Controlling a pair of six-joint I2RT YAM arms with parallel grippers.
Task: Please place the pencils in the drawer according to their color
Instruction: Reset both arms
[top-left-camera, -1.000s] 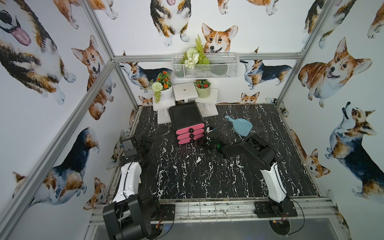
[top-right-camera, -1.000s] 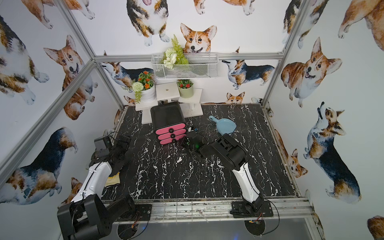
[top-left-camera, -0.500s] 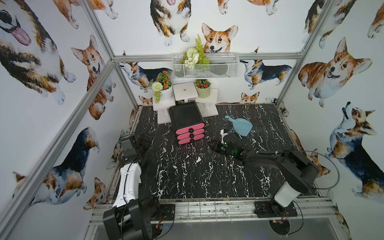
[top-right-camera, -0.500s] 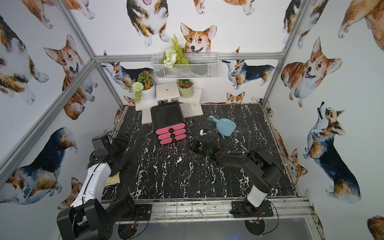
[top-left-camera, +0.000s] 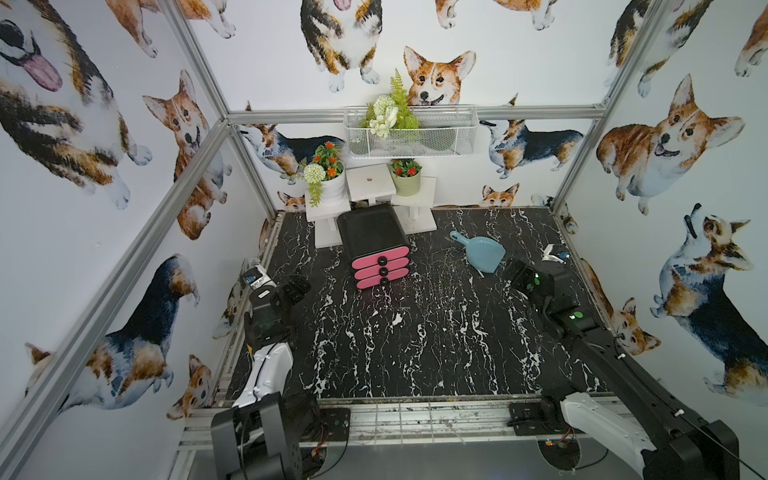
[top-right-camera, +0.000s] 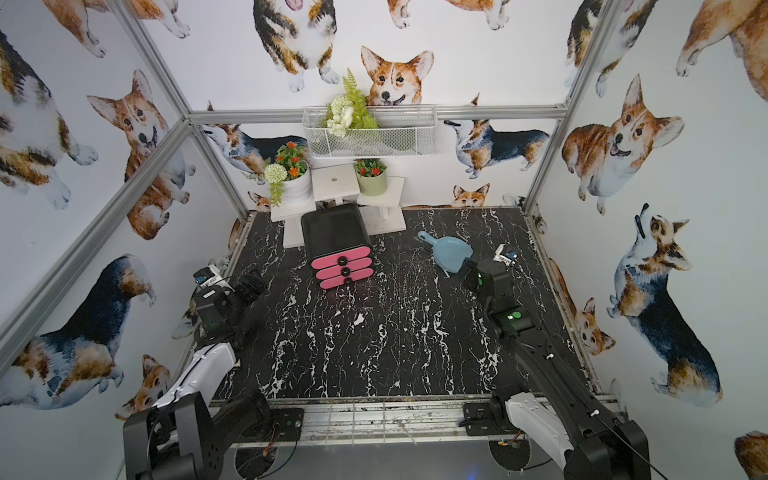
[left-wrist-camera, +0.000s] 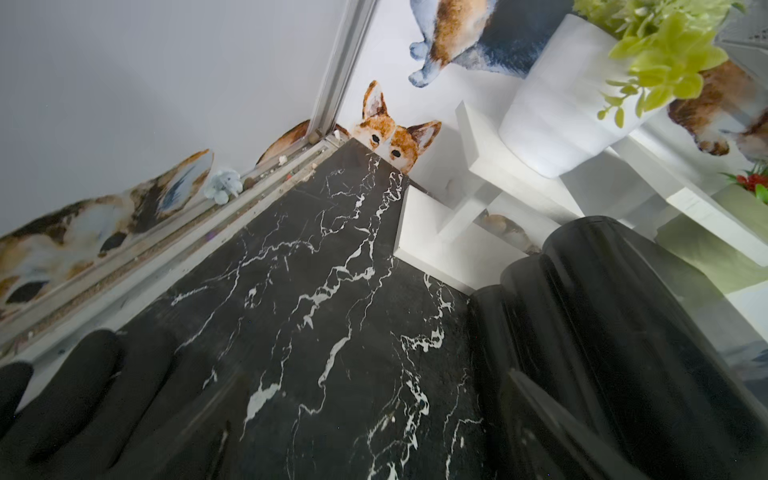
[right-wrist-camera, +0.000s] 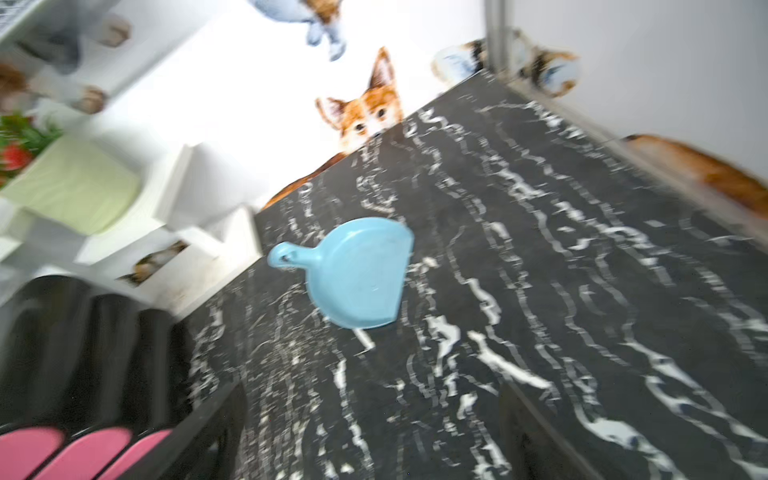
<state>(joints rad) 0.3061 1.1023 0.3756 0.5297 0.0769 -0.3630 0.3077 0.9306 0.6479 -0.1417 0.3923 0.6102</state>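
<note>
**Left to right across the table (top-left-camera: 415, 357).** The left tool (left-wrist-camera: 309, 374) is resting by the table's left edge, jaws spread wide and holding nothing, shifted and tilted a little since a second earlier. The drawer (top-left-camera: 380, 266) is standing at the middle rear, with all three pink fronts sitting flush. No pencils are showing in any view. They are judged to be lying inside the drawer, though this cannot be confirmed. The blue dustpan (top-left-camera: 482, 255) is lying well to the right of the drawer and appears empty. The right tool (right-wrist-camera: 370, 386) is hanging near the dustpan's open lip, jaws released and gripping nothing. A second earlier it was nearly clenched at the drawer fronts; since then it has been pulling back to the right and opening. This retreat is suggesting that a drawer has just been pushed shut and that the sorting is at or near its end.
</note>
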